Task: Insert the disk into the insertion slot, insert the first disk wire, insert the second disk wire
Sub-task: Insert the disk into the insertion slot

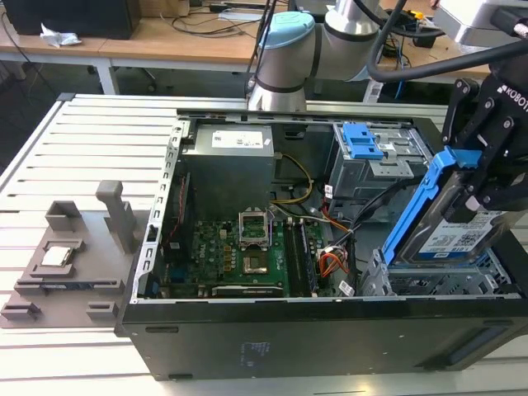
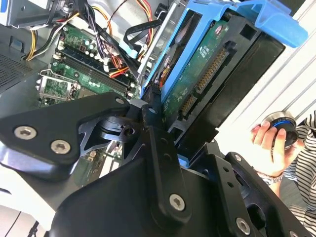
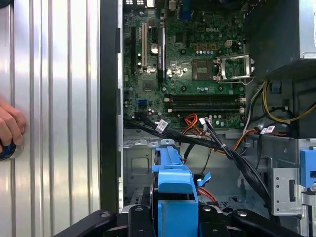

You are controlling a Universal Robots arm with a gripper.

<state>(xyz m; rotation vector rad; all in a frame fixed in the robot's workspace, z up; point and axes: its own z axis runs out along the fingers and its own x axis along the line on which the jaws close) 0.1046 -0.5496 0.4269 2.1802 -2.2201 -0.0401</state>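
Gripper holds the disk, jaws closed firmly on its upper end. Disk hangs steeply tilted, lower end over the insertion slot.

The case is open on top, so the insertion slot can be reached from above, except where the disk hangs tilted over it, clamped in the gripper. A bundle of cables crosses just beside the slot. The taller cage stands next to it. 1 hand rests on the table outside the case wall.
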